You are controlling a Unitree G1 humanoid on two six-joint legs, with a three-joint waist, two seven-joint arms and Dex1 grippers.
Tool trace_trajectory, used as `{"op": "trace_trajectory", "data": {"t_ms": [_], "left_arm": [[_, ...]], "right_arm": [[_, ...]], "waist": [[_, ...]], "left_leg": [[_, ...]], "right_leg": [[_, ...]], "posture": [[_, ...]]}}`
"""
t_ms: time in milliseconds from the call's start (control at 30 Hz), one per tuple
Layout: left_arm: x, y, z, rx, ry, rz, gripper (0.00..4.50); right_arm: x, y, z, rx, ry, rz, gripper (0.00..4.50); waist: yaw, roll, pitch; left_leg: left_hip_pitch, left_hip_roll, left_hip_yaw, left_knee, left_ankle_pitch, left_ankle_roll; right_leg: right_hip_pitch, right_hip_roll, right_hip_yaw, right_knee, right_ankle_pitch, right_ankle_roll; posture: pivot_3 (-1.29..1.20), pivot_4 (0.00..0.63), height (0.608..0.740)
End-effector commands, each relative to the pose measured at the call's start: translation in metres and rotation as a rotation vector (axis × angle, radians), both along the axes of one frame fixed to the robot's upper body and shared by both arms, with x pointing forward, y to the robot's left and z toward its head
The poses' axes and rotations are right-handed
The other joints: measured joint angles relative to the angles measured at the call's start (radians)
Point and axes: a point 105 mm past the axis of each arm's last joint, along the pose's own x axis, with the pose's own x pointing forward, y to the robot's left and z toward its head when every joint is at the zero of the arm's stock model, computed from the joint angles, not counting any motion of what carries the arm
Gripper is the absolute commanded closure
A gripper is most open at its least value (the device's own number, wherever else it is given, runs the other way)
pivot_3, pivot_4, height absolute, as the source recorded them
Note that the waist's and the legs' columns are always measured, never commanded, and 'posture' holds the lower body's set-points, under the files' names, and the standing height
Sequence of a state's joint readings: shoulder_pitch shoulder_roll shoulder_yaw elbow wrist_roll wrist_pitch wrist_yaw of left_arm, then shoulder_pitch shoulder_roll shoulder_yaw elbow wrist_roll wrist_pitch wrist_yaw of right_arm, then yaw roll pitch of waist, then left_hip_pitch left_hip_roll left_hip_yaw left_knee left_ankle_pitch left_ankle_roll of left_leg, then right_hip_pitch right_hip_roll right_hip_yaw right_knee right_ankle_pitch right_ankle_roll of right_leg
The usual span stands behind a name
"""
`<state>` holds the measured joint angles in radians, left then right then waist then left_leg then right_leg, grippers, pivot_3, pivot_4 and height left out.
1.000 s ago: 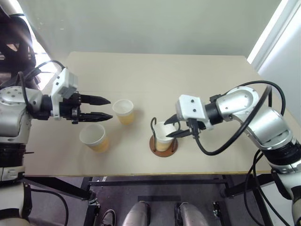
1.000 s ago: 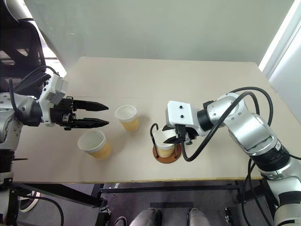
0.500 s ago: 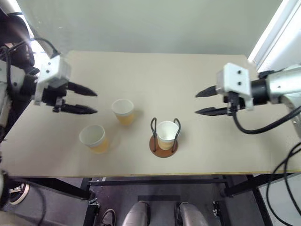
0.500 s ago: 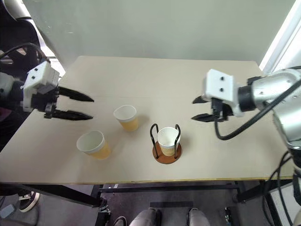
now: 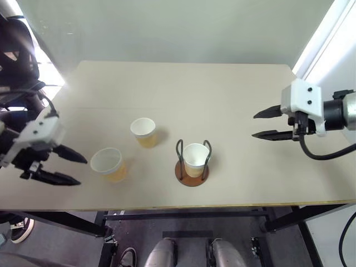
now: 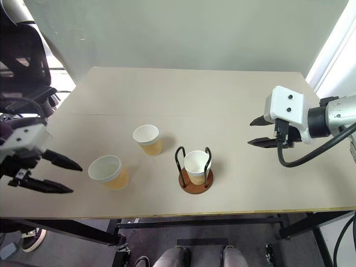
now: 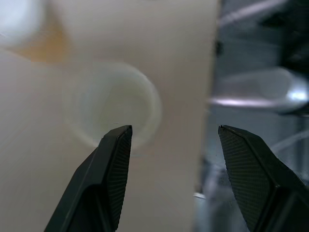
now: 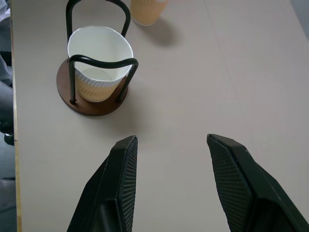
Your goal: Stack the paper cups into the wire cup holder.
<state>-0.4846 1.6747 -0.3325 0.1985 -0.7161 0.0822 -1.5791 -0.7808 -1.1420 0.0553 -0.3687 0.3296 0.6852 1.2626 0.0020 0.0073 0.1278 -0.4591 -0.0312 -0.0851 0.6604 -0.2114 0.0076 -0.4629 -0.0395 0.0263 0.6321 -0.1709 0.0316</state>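
upright, one paper cup [image 5: 196, 157] mouth-up in wire cup holder [image 5: 191, 171], left claw [image 5: 69, 169] released, right claw [image 5: 260, 124] released

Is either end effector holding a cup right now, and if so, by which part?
Nothing is held. The left end effector and right end effector are both open and empty, the left one close to a cup, the right one away from the cups.

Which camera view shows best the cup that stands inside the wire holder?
The right wrist view: the cup stands close and whole between the loops of the wire holder. Both eye views show the same cup from above, much smaller. The left wrist view gives a different, blurred cup.
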Motion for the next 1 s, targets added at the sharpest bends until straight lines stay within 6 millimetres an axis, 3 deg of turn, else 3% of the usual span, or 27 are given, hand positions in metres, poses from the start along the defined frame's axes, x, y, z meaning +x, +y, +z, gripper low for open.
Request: {"op": "trace_trajectory", "data": {"t_ms": [33, 633, 1000], "left_arm": [[-0.003, -0.009, 0.009, -0.021, -0.028, -0.067, 1.44], [0.011, -0.023, -0.016, -0.044, -0.052, -0.117, 1.44], [0.038, -0.031, -0.042, 0.050, -0.082, -0.192, 1.44]], "right_arm": [[0.001, -0.002, 0.016, 0.003, -0.071, -0.008, 2.23], [-0.003, -0.017, 0.020, -0.042, -0.064, -0.066, 2.23], [-0.012, -0.020, 0.019, -0.038, -0.058, -0.111, 2.23]], "waist": [[0.001, 0.000, 0.000], [0.003, 0.000, 0.000], [0.005, 0.000, 0.000]], "left_leg": [[0.000, 0.000, 0.000, 0.001, 0.000, 0.000], [0.000, -0.001, 0.000, 0.001, -0.001, -0.001], [0.002, -0.001, 0.000, 0.003, 0.000, 0.000]], "right_leg": [[0.000, 0.000, 0.000, 0.000, 0.000, 0.000], [-0.001, 0.000, 0.000, 0.003, -0.001, -0.003], [0.000, 0.000, 0.000, 0.005, -0.001, -0.003]], "posture": [[0.00, 0.150, 0.740], [0.00, 0.150, 0.740], [0.00, 0.150, 0.740]]}}
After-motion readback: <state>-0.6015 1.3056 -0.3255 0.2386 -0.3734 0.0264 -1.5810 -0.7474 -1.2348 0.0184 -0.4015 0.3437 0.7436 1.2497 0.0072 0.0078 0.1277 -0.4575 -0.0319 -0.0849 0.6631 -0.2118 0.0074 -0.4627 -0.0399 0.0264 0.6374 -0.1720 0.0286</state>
